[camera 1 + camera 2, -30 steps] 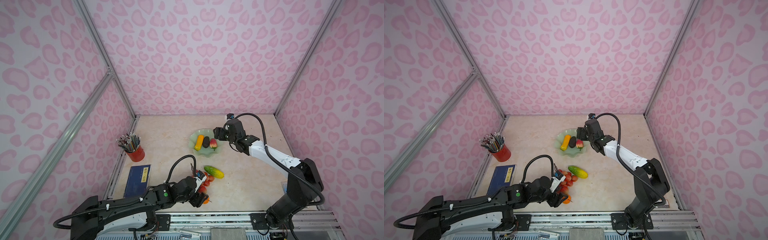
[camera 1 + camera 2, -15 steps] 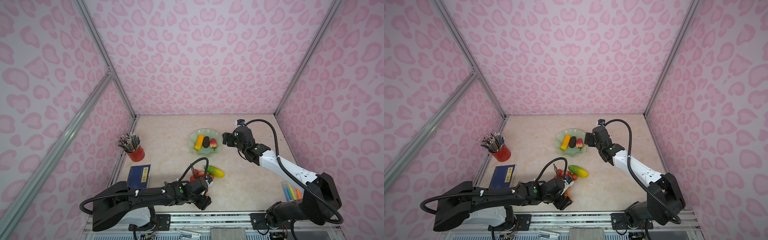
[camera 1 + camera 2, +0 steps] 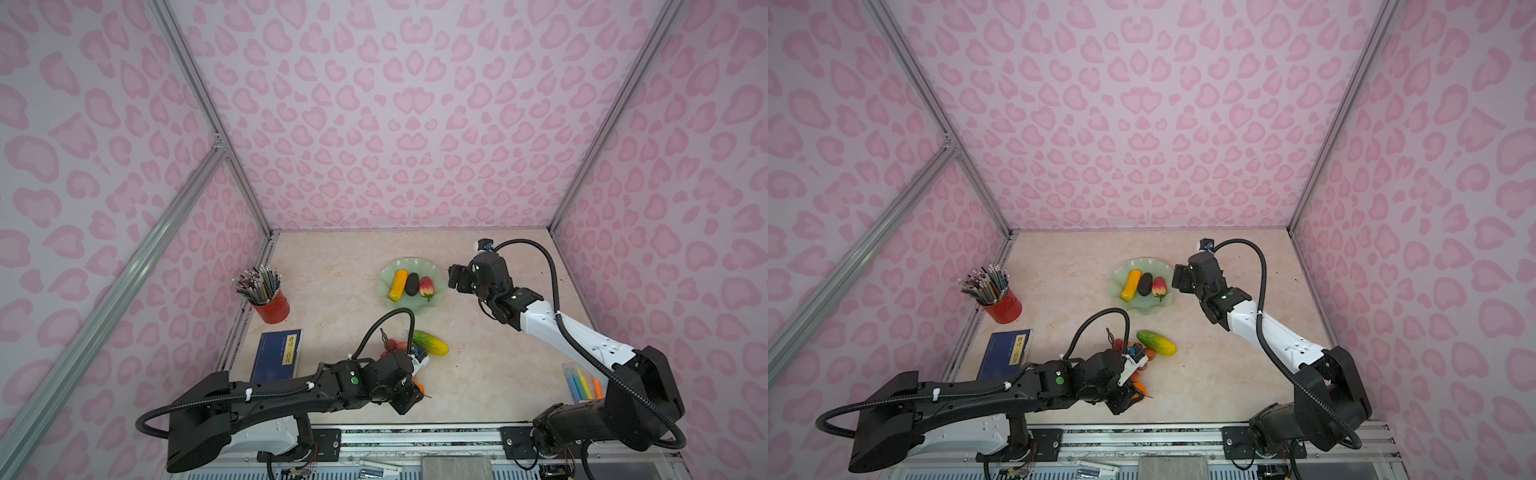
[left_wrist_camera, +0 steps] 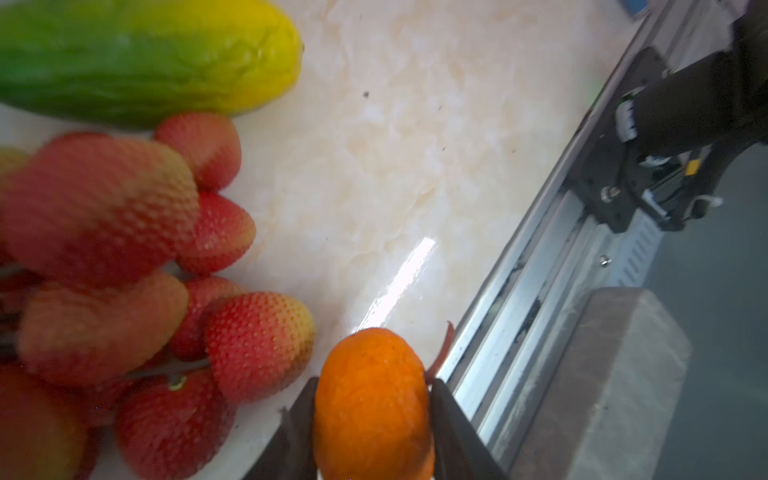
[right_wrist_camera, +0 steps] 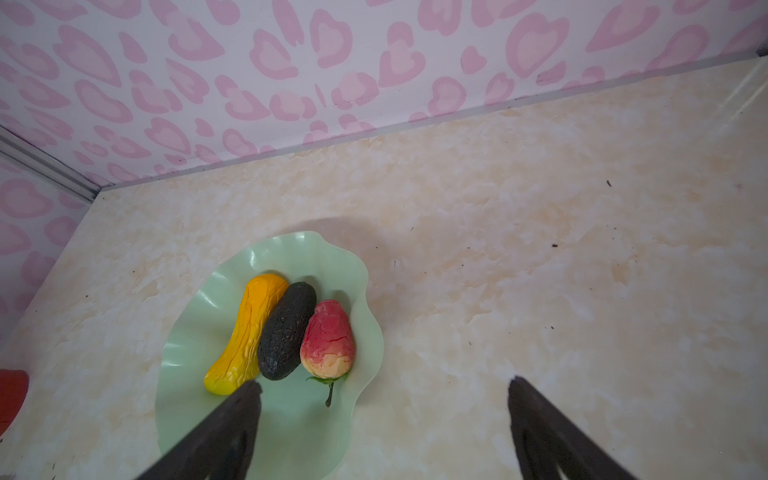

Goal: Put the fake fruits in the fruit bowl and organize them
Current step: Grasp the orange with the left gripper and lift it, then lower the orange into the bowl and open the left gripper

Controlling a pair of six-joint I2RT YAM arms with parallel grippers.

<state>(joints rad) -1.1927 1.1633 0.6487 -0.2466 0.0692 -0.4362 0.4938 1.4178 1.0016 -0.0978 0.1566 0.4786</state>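
Note:
My left gripper (image 4: 374,384) is shut on the small orange (image 4: 372,403), low near the table's front edge; a top view shows the orange (image 3: 419,388) peeking past the gripper (image 3: 415,392). The red berry bunch (image 4: 104,249) and the green-yellow oblong (image 3: 430,343) lie on the table just behind it. The mint fruit bowl (image 3: 384,278) holds the yellow-orange gourd (image 5: 245,336), the dark avocado (image 5: 286,332) and the strawberry (image 5: 328,338) side by side. My right gripper (image 5: 383,384) hangs open and empty above the bowl's right rim, as a top view shows (image 3: 455,278).
A red cup of pencils (image 3: 274,305) stands at the left, with a blue book (image 3: 278,355) lying in front of it. A clear pack of markers (image 3: 579,382) lies at the front right by the right arm's base. A metal rail (image 3: 415,436) runs along the front edge.
My left gripper has reached forward and closed on the small orange. My right gripper has drawn back to the right, away from over the bowl, still open.

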